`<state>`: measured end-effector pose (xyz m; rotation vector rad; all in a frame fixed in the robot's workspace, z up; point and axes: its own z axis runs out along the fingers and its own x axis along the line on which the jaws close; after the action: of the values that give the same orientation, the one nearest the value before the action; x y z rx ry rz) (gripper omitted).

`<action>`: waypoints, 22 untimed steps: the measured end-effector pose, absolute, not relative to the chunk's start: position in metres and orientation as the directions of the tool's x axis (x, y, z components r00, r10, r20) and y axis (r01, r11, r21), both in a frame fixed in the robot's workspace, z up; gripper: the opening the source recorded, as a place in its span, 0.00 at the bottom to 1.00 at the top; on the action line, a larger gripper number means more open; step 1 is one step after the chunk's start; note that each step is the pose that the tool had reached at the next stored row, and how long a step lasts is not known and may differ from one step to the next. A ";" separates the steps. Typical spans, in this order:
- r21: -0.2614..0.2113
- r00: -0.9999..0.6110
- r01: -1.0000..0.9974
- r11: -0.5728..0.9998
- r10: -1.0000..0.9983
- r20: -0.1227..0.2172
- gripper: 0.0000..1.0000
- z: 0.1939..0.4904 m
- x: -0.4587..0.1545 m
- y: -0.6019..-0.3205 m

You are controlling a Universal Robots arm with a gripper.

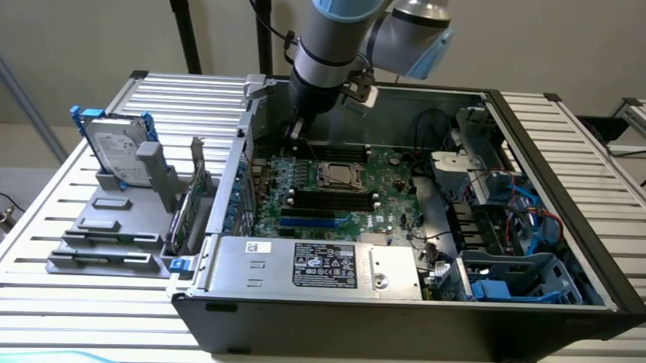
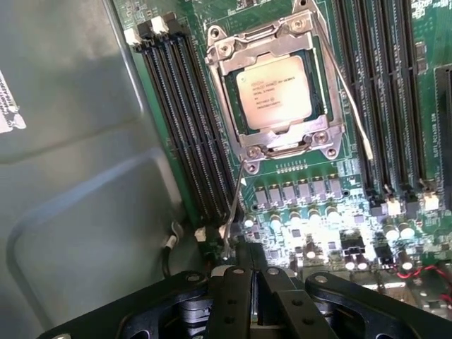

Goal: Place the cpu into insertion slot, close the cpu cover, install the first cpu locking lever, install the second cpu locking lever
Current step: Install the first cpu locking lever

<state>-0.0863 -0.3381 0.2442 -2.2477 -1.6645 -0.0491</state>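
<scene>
Nearest, in exterior view: slatted desk (image 1: 101, 302) carrying open computer case (image 1: 404, 333). Power supply (image 1: 302, 265) along near edge of case. Hard drive (image 1: 111, 147) parked in grey fixture on exterior view's left, well apart from the work.

Beyond power supply, mid-board: black memory slots (image 2: 187, 127) on both sides of the socket. Cpu (image 2: 274, 92) lying flat in socket, printed top up, framed by window of cpu cover (image 2: 323, 81). Cover down over cpu's edges. Judged: placement and cover steps done.

Two wire levers at socket: long lever (image 2: 350, 106) running along one side of cover; angled lever (image 2: 234, 205) leading from socket corner toward end effector. Cannot tell whether either sits under its catch.

Farthest, beyond socket and slightly toward exterior view's left: arm (image 1: 323, 45) reaching down into case. End effector (image 2: 252, 265) with fingers together, only a thin seam between. Free end of angled lever ending just beside fingertips; not pinched, cannot tell whether touching.

Handling, as judgement: cpu light, stiff, fragile underneath, now caged, so no grip needed. Levers thin, springy, slick steel, apt to skid sideways off pads. Best taken or pressed at bent free end, where leverage is greatest.
</scene>
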 end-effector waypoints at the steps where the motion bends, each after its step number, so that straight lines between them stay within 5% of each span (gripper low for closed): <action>1: -0.253 0.319 0.932 -0.259 0.919 0.233 0.11 0.244 -0.087 -0.338; 13: -0.276 0.379 0.913 -0.302 0.877 0.295 0.11 0.245 -0.086 -0.338; 22: -0.279 0.381 0.912 -0.300 0.873 0.306 0.11 0.245 -0.059 -0.338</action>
<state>-0.0593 -0.3382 0.2453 -2.2424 -1.5440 -0.1330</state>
